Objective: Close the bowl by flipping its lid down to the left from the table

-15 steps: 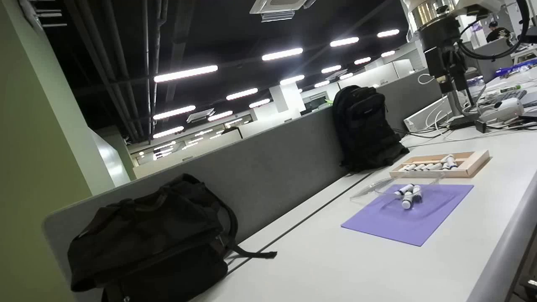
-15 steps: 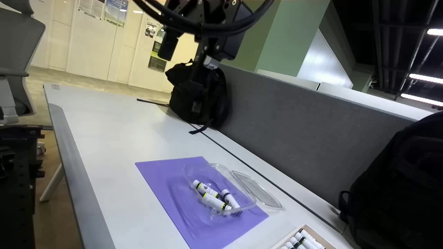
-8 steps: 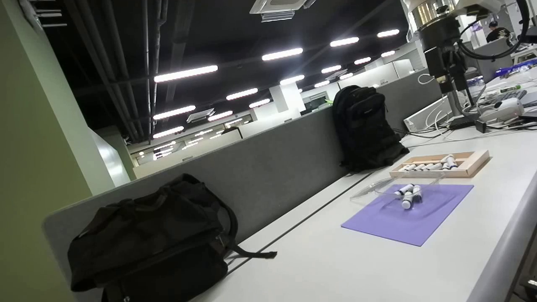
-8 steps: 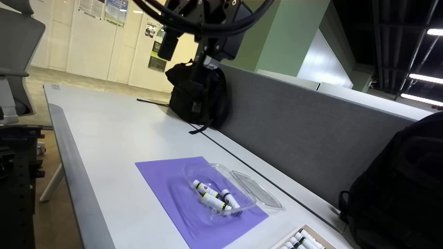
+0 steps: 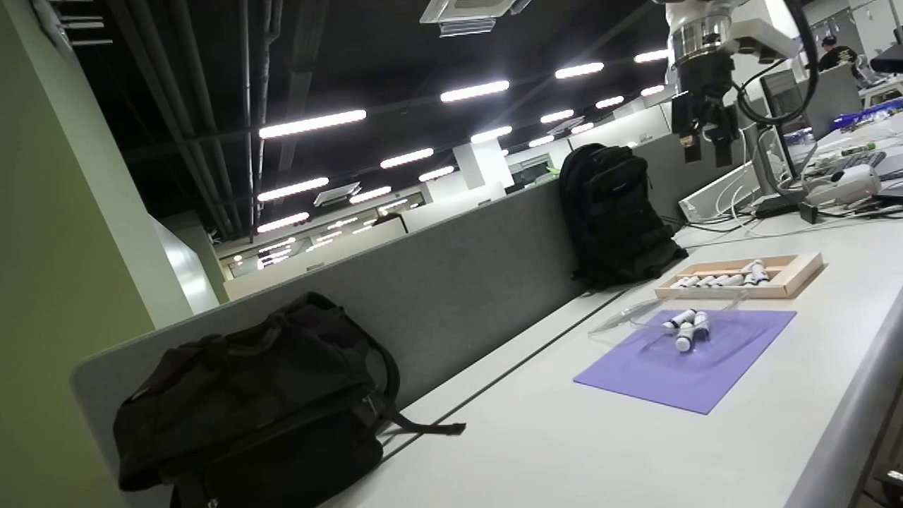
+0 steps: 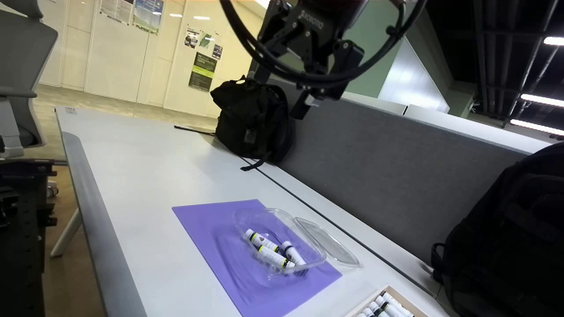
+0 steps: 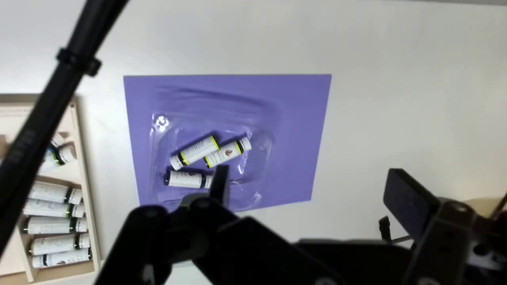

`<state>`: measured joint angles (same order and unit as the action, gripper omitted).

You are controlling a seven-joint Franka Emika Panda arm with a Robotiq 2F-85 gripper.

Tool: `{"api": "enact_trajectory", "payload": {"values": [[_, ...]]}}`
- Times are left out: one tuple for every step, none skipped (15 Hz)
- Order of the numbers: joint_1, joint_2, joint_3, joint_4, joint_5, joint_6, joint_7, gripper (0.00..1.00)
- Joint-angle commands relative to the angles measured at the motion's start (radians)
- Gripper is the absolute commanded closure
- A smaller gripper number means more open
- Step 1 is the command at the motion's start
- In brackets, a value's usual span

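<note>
The bowl is a clear plastic container (image 6: pixel 304 267) on a purple mat (image 6: pixel 198 220), with three small white bottles (image 6: pixel 275 256) in it. Its clear lid (image 6: pixel 330 243) is swung open and rests on the table (image 6: pixel 145 167), on the divider side. The lid also shows in an exterior view (image 5: pixel 624 316). My gripper (image 5: pixel 707 154) is high above the table, well clear of bowl and lid. In the wrist view my gripper (image 7: pixel 307 182) is wide open with nothing between its fingers. There its left finger covers part of the bowl's edge, and the lid is hidden behind the gripper.
A wooden box (image 7: pixel 85 178) of bottles stands beside the mat. A grey divider (image 6: pixel 387 176) runs along the table. Black backpacks (image 5: pixel 261 402) (image 5: pixel 614 219) lean against it. A black cable (image 7: pixel 43 99) crosses the wrist view.
In the last half second my gripper has moved left in an exterior view, and right and slightly down in another. The bowl, lid and bottles have not moved.
</note>
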<state>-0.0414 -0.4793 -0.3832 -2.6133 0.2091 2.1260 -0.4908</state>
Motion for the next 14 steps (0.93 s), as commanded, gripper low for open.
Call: {"api": "enact_trajectory", "payload": {"values": [[0.062,0.216,-0.067,0.215,0.218,-0.044,-0.134,0.0],[0.057,0.272,-0.064,0.273,0.278,-0.053,-0.156,0.0],[0.046,0.324,-0.056,0.328,0.324,-0.067,-0.166,0.0],[0.073,0.377,-0.084,0.388,0.342,-0.071,-0.149,0.0],[0.002,0.43,-0.018,0.44,0.346,-0.069,-0.093,0.0],[-0.017,0.312,0.007,0.305,0.327,-0.03,-0.146,0.0],[-0.031,0.36,0.019,0.353,0.336,-0.031,-0.14,0.0],[-0.041,0.397,0.029,0.388,0.341,-0.035,-0.136,0.0],[-0.047,0.421,0.035,0.407,0.344,-0.04,-0.135,0.0],[-0.049,0.433,0.037,0.415,0.344,-0.042,-0.134,0.0],[-0.05,0.436,0.038,0.418,0.344,-0.043,-0.134,0.0],[-0.051,0.436,0.038,0.419,0.344,-0.044,-0.133,0.0],[-0.051,0.436,0.038,0.42,0.344,-0.045,-0.133,0.0],[-0.052,0.436,0.038,0.42,0.344,-0.045,-0.133,0.0]]}}
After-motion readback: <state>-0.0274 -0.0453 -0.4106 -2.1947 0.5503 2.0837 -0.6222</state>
